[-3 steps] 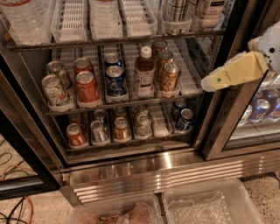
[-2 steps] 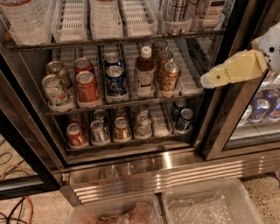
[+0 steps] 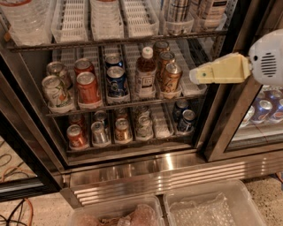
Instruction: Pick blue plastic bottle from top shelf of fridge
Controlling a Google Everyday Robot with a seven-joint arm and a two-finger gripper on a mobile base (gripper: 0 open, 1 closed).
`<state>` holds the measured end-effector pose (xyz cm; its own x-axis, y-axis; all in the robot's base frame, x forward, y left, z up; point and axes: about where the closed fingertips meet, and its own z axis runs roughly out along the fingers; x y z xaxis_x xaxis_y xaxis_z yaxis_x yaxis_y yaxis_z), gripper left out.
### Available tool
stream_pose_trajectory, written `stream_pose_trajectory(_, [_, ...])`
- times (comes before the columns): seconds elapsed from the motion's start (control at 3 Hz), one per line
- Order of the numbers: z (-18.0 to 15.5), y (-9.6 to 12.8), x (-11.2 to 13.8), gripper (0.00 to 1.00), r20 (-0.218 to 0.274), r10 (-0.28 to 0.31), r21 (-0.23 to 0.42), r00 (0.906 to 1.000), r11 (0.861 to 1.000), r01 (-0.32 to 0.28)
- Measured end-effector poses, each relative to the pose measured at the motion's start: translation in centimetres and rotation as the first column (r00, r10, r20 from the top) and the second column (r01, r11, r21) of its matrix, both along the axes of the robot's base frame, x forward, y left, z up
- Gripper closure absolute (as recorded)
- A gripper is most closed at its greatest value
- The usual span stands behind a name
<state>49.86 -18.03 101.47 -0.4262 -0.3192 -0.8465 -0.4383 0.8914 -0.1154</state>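
The gripper (image 3: 197, 76) hangs by the right door frame of the fridge (image 3: 220, 130), open or closed I cannot tell; what seems the blue plastic bottle (image 3: 212, 8) stands above it, apart, on the top shelf (image 3: 115, 40)

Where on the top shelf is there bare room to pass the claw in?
White lane trays between the ribbed water bottle and the clear bin look bare; the right end is crowded. The claw hangs right of the middle-shelf cans.

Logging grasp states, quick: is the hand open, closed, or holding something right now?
Hand: open or closed cannot be told; it hangs at the right, in front of the fridge door frame.
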Motion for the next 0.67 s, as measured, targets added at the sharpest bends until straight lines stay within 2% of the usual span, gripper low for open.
stream_pose_trajectory(0.33, [1.8, 1.2, 0.5, 0.00, 0.110, -0.099, 0.014, 0.9890, 0.995, 0.098])
stream_pose_trajectory(0.67, [3.9, 0.6, 1.5, 0.00, 0.190, -0.143, 0.027, 0.9714, 0.990, 0.140])
